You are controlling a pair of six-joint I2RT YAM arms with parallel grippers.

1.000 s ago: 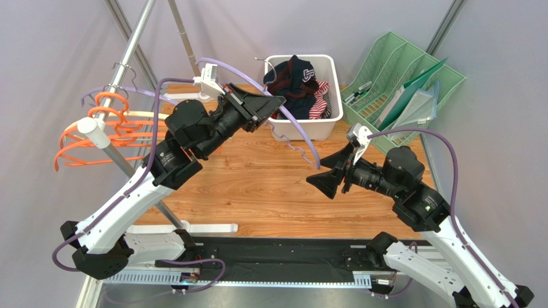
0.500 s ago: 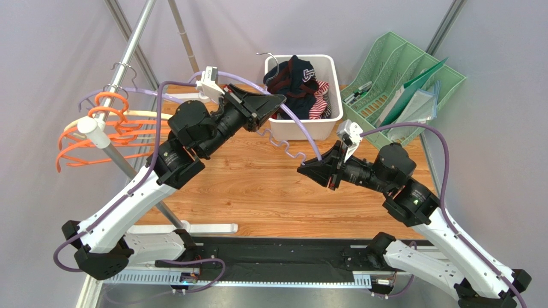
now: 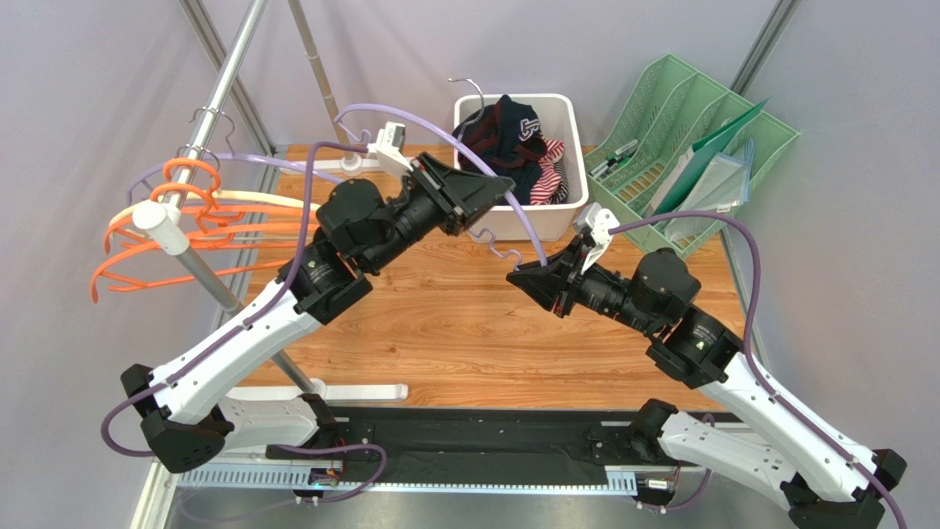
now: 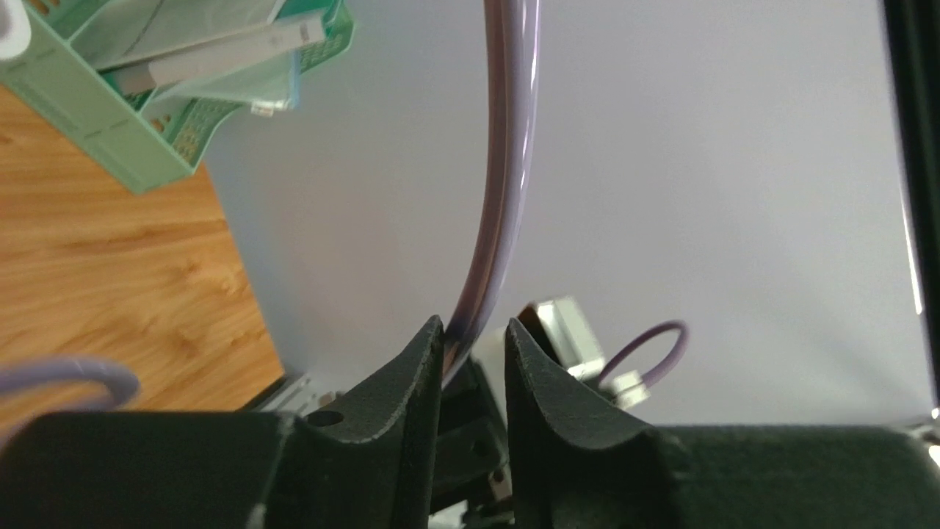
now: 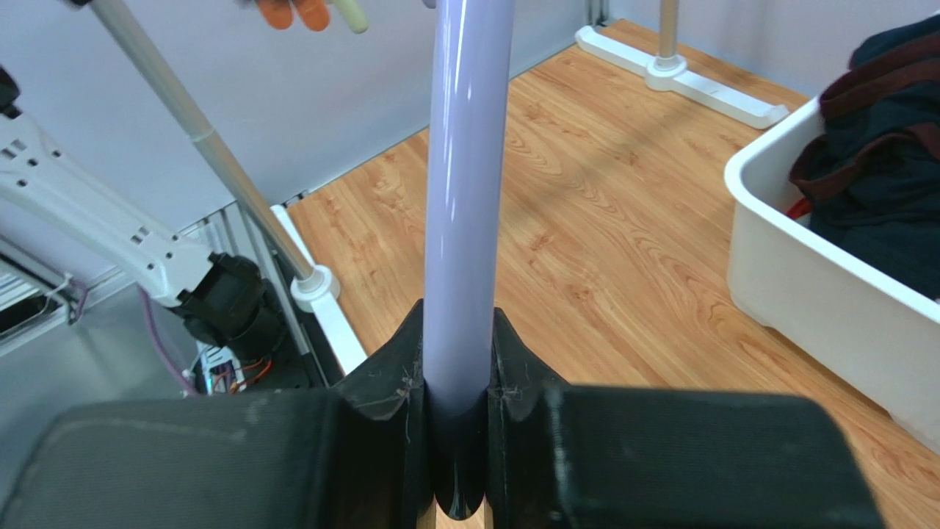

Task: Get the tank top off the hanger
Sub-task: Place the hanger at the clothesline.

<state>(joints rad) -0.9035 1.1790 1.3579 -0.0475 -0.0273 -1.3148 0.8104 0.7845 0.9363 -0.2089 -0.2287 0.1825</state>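
Note:
A bare lavender hanger [image 3: 441,130] arcs between both arms, its metal hook [image 3: 466,84] over the white bin [image 3: 530,223]. My right gripper [image 3: 516,278] is shut on one end of it; in the right wrist view the hanger's bar [image 5: 469,165] is pinched between the fingers [image 5: 458,320]. Near the bin, my left gripper [image 3: 502,194] stands slightly open. In its wrist view the bar [image 4: 508,165] runs into the gap [image 4: 474,326] and leans on the left finger. The dark navy tank top [image 3: 508,138] lies in the bin, also seen in the right wrist view [image 5: 883,165].
A red-and-white striped garment [image 3: 548,176] shares the bin. Orange and cream hangers [image 3: 166,231] hang on the metal rack [image 3: 221,88] at the left; its white foot [image 5: 314,289] stands on the wooden table. A green file tray [image 3: 706,143] sits at the back right.
My right gripper moved left and shut on the hanger's end. The left gripper moved right toward the bin and loosened its hold on the hanger. The hook rose over the bin.

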